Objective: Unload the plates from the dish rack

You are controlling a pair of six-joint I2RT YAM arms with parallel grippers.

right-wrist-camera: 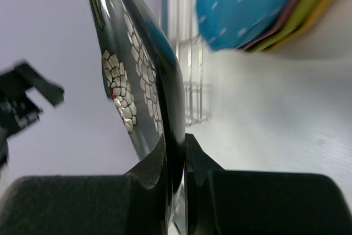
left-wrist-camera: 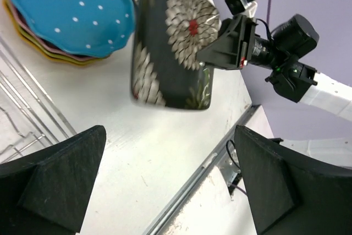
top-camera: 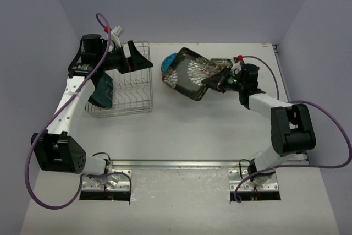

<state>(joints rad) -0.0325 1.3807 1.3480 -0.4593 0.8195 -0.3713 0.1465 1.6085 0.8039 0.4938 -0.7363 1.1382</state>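
The silver wire dish rack (top-camera: 129,89) stands at the left and holds a dark teal plate (top-camera: 102,92) upright at its left side. My left gripper (top-camera: 147,59) hovers over the rack's far right corner, open and empty; its jaws (left-wrist-camera: 170,163) stand wide apart. My right gripper (top-camera: 209,82) is shut on the rim of a black flowered plate (top-camera: 190,72), holding it tilted above the table, beside a stack of scalloped plates topped by the dotted blue one (top-camera: 168,65). The wrist view shows the fingers (right-wrist-camera: 159,163) pinching the plate's edge (right-wrist-camera: 137,70).
The stack (left-wrist-camera: 71,12) of dotted blue, maroon and yellow-green plates lies on the white table just right of the rack (left-wrist-camera: 22,114). Grey walls enclose the table at the back and sides. A metal rail (top-camera: 181,163) runs along the near edge by the arm bases.
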